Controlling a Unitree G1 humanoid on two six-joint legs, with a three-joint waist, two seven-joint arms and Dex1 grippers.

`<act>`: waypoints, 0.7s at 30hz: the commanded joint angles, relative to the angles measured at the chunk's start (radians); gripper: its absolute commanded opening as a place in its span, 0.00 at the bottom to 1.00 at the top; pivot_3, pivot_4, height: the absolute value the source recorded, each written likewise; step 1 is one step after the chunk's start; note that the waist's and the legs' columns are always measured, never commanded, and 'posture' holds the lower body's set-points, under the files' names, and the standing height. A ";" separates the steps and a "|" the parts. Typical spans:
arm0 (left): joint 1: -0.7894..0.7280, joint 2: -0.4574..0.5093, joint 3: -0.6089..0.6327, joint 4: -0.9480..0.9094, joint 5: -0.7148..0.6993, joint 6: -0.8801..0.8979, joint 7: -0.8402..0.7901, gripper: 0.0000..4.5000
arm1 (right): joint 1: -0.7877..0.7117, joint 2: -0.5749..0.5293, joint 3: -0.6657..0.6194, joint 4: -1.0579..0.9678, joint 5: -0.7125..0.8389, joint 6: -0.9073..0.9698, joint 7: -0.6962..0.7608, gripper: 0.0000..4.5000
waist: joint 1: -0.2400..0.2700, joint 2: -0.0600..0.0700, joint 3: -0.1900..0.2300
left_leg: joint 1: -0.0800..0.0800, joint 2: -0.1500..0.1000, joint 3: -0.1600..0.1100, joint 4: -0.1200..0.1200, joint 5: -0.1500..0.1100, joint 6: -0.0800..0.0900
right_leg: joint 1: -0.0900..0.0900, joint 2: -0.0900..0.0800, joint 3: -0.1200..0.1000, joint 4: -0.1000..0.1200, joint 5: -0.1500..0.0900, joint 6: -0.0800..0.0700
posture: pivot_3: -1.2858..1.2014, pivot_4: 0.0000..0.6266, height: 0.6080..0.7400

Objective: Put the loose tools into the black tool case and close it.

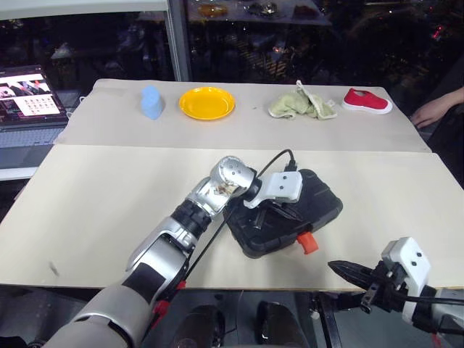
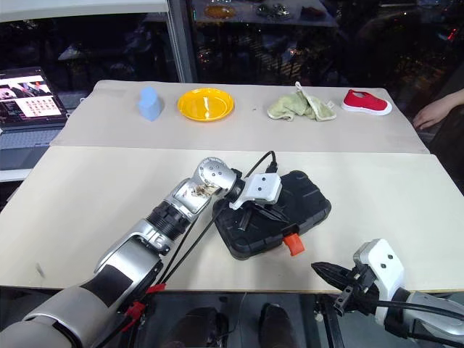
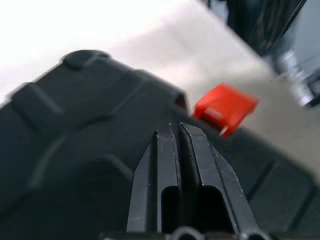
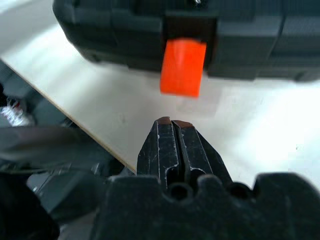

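The black tool case (image 1: 286, 214) lies shut on the near table (image 1: 101, 210), close to the front edge and a bit right of the middle. Its lid is down and its ribbed shell faces up. The orange latch (image 1: 307, 242) sticks out from its front side, at about 5 o'clock from the case's middle, and hangs loose, not pressed flat. No words or brand can be read on the case.

The left gripper (image 1: 255, 217) rests over the lid at the case's middle. Its two black fingers (image 3: 167, 165) are pressed almost together and hold nothing. They lie right on the black lid.

The right gripper (image 1: 341, 268) is off the table's front edge, at about 4 o'clock from the case. Its fingers (image 4: 172, 145) are tight together, empty, and point at the latch, apart from it.

On the far table, toward 12 o'clock, are a blue thing (image 1: 151, 102), a yellow plate (image 1: 207, 102), a green cloth (image 1: 301, 104) and a red shoe (image 1: 367, 101). A laptop (image 1: 29, 105) sits at 10 o'clock; its screen writing is too small to read. A person's hand (image 1: 438, 110) rests at 2 o'clock.
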 commanded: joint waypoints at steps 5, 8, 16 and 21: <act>0.007 0.014 -0.034 0.118 0.061 -0.020 0.002 0.06 | -0.012 0.027 -0.003 -0.024 -0.025 -0.010 -0.062 0.00 | -0.005 0.000 -0.001 | 0.009 -0.001 0.000 0.000 -0.003 0.003 | 0.009 -0.002 0.000 -0.001 -0.003 0.005 | 0.52 0.24 1.00; 0.002 0.006 -0.022 0.113 0.049 -0.009 -0.001 0.06 | -0.050 0.022 0.045 -0.002 -0.048 -0.009 -0.081 0.00 | -0.005 0.000 -0.001 | 0.009 -0.001 0.000 0.000 -0.002 0.003 | 0.009 -0.002 -0.001 0.000 -0.003 0.005 | 0.52 0.24 1.00; 0.001 0.007 -0.010 0.112 0.054 -0.012 0.013 0.06 | -0.200 0.008 0.170 0.097 -0.113 0.005 -0.118 0.00 | -0.002 0.000 -0.001 | 0.009 -0.002 0.000 0.000 -0.002 0.003 | 0.008 -0.002 -0.002 -0.001 -0.003 0.005 | 0.52 0.24 1.00; -0.006 0.006 0.003 0.105 0.051 -0.001 0.023 0.06 | -0.280 0.003 0.227 0.152 -0.129 0.019 -0.126 0.00 | -0.003 0.000 -0.001 | 0.007 -0.002 0.000 0.000 -0.003 0.004 | 0.008 -0.002 -0.003 0.000 -0.004 0.004 | 0.52 0.24 1.00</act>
